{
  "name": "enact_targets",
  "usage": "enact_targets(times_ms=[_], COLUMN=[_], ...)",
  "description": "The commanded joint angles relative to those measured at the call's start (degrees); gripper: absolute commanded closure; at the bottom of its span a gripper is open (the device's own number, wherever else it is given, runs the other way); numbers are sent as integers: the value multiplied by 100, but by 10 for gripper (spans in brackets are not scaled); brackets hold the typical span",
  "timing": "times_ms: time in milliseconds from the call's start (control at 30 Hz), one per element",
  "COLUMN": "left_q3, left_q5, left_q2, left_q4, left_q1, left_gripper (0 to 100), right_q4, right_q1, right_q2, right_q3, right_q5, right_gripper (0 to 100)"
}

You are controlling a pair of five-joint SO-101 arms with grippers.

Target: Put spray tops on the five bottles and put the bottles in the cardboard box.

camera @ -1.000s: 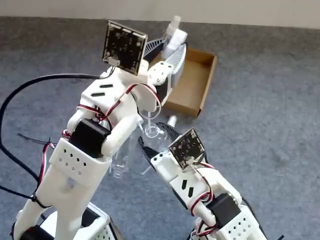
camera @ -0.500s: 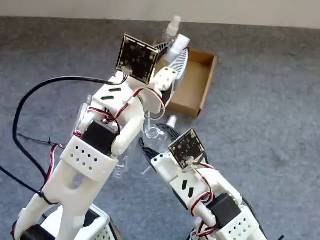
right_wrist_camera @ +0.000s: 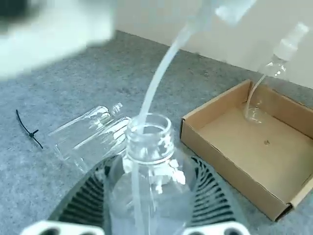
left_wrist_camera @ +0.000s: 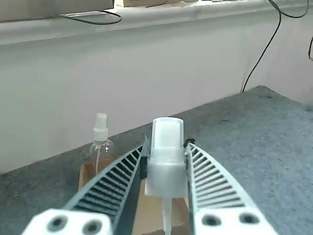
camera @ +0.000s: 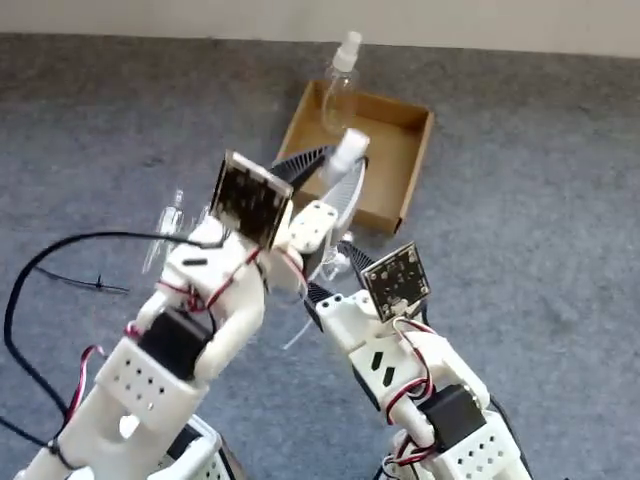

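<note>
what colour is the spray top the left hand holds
The spray top is white, shown best in the left wrist view.

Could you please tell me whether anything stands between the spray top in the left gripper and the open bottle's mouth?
Nothing visible does: the spray top, clamped in the left gripper, hangs above the bottle, and its tube dips into the bottle's open mouth.

The left claw (left_wrist_camera: pixel 166 147), clamped tight, hangs just above the right claw (right_wrist_camera: pixel 149 191), likewise clamped, both arms stretched forward.
</note>
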Motion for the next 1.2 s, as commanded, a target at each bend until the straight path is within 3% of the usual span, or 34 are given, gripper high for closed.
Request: enact_targets(times_ms=[0,100,400,567,833,1000,1167], left_q3=[330,769,1710,1481,673,541,549], left_q5=[167,510,519,545,501,492,-18], left_q2=[-593,-998,-1833,-2097,-2114,-2097,-1982], left_q4=[-114,-105,97,580,677,642,642], left_q1=[110,101,119,119,48,-470,-523], left_gripper=[954,952,934,829,832,832,832], right_q4=[-13,-13,-22,-22,-22,-22,-22], right_q1=[127,180,330,312,312,312,312], right_q2=[-66,-75,-75,-75,-75,-75,-75], right_q3=[-110,-110,-119,-119,-101,-92,-92], right_q5=[-141,-431,-466,-466,-457,-457,-457], right_gripper=[994,994,994,994,994,994,994])
